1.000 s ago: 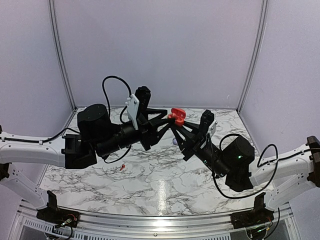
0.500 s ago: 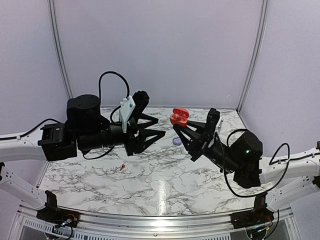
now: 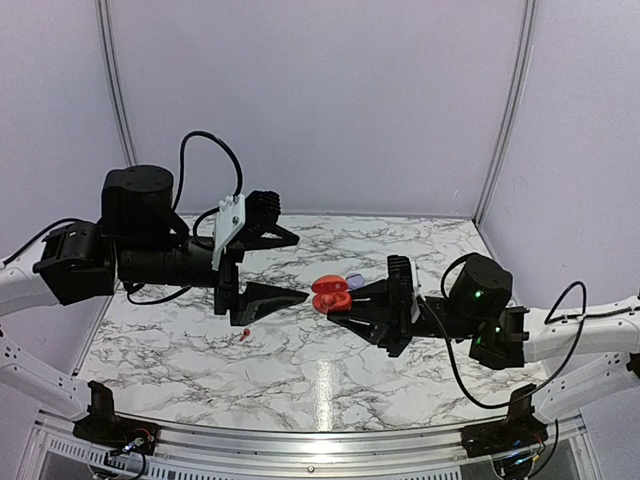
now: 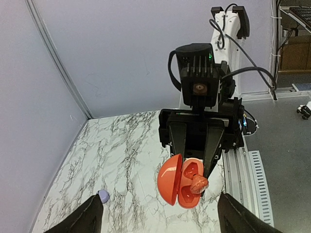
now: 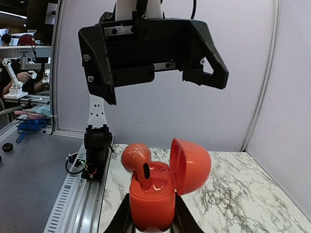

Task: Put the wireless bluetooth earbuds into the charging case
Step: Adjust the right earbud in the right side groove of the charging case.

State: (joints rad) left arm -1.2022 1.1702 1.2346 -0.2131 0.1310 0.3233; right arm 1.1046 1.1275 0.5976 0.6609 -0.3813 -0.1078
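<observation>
Lower and nearer mid-table than a second ago, the open red charging case (image 3: 331, 293) has one earbud (image 5: 136, 158) poking out of its pocket. The right gripper (image 3: 340, 305) pinches the case's base above the marble table (image 3: 300, 370). The left gripper (image 3: 300, 267) has backed off, jaws spread wide and empty. The second earbud (image 3: 245, 335) lies on the table near it.

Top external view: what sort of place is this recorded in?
Probably a lab robot test booth: a white marble-patterned tabletop, plain lilac panel walls on three sides, and an aluminium rail along the near edge.
</observation>
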